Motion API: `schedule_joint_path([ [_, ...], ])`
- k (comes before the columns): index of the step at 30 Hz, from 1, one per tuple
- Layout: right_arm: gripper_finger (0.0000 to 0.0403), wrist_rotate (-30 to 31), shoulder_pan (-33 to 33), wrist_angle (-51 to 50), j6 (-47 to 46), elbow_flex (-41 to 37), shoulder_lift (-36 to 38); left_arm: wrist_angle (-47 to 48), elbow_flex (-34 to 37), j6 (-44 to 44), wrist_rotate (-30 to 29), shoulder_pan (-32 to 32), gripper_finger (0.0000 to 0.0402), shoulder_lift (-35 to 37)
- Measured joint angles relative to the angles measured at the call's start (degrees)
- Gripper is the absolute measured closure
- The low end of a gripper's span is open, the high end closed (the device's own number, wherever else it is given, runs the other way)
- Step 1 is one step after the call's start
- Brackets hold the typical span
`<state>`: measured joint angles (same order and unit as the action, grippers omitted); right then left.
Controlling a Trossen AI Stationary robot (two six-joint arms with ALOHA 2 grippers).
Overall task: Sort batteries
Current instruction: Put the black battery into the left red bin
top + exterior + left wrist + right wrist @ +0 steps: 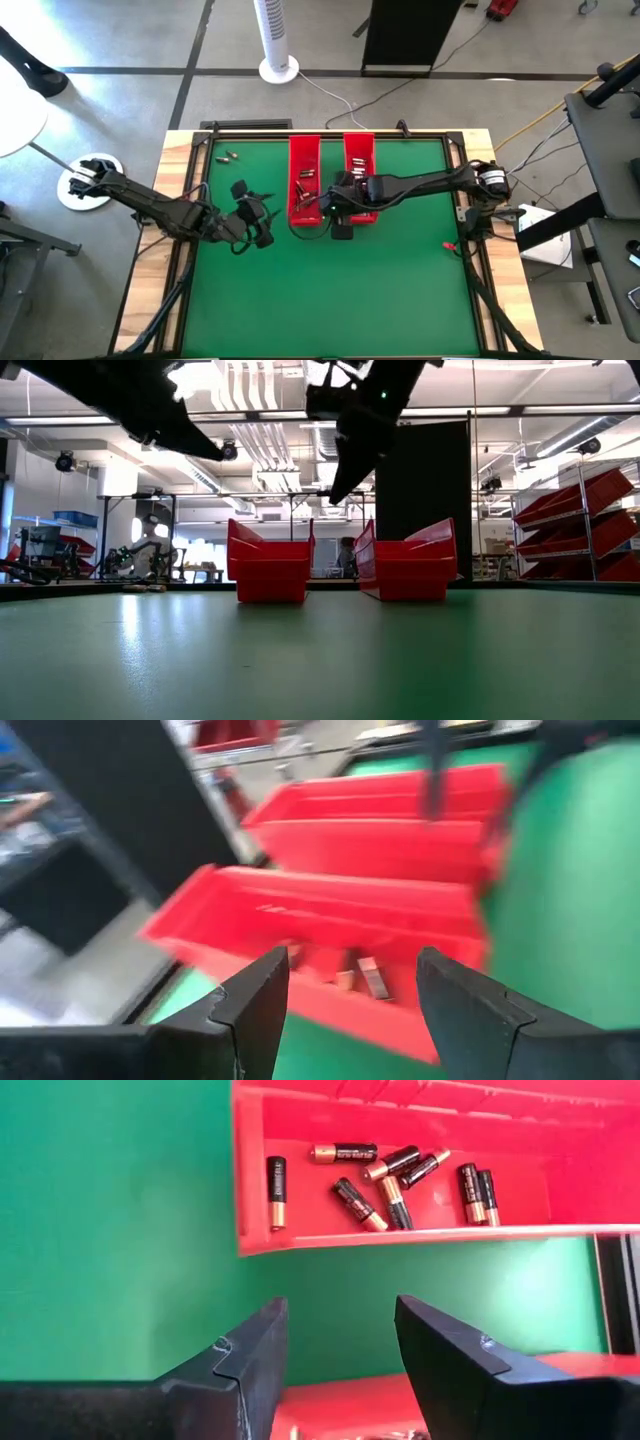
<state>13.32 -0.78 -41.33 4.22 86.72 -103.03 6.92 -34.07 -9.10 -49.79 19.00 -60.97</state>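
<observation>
Two long red trays stand side by side at the far middle of the green mat, the left tray point(305, 182) and the right tray point(360, 165). Several dark, copper-ended batteries point(385, 1180) lie on the left tray's floor, also seen in the left wrist view point(358, 972). A few loose batteries point(228, 157) lie on the mat at the far left. My right gripper point(332, 207) hangs open above the gap between the trays' near ends, slanting down, with nothing between its fingers point(335, 1350). My left gripper point(262, 218) hovers open left of the left tray, facing it point(350, 1000).
The mat's near half point(330, 300) is open green surface. The table's wooden rim point(180, 170) borders the mat. Red bins on shelves point(580, 520) stand in the room beyond.
</observation>
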Motion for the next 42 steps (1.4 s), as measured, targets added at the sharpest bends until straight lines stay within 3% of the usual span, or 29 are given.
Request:
schedule_joint_path([
  [3, 0.0229, 0.3, -2.2, -0.4, -1.1, 0.0, 0.9, 1.5, 0.0, 0.0, -1.0, -3.2, 0.0203, 1.6],
  [6, 0.0232, 0.4, -5.2, -0.1, -1.5, 0.0, 1.4, 1.6, 0.0, 1.0, 8.4, -10.6, 0.0203, 2.9],
  [11, 0.0228, 6.1, -11.4, 0.1, -3.4, 0.0, 1.7, 2.2, 0.0, -1.5, 24.2, -29.5, 0.0205, 2.6],
  [17, 0.0221, 12.3, -18.1, 0.0, -6.5, 0.0, 1.7, 5.1, 0.0, -11.2, 26.8, -51.7, 0.0206, 0.7],
  [21, 0.0218, 12.4, -21.4, -0.1, -7.3, -0.2, 1.7, 7.2, 0.0, -14.6, 27.1, -62.3, 0.0206, -0.4],
  [24, 0.022, 12.4, -23.2, 0.0, -7.8, -0.7, 1.7, 7.5, 0.0, -18.9, 30.9, -68.6, 0.0206, -2.1],
  [29, 0.0216, 12.4, -24.6, 0.1, -10.1, -2.1, 1.7, 10.7, -3.0, -21.6, 35.4, -74.3, 0.0221, -8.7],
  [35, 0.0211, 12.4, -25.5, -0.1, -13.1, -4.8, 1.7, 17.6, -12.2, -23.8, 35.2, -76.4, 0.0246, -19.5],
  [42, 0.0207, 12.3, -27.8, -0.1, -17.6, -8.1, 1.7, 30.5, -21.2, -36.1, 32.5, -76.6, 0.0241, -30.4],
])
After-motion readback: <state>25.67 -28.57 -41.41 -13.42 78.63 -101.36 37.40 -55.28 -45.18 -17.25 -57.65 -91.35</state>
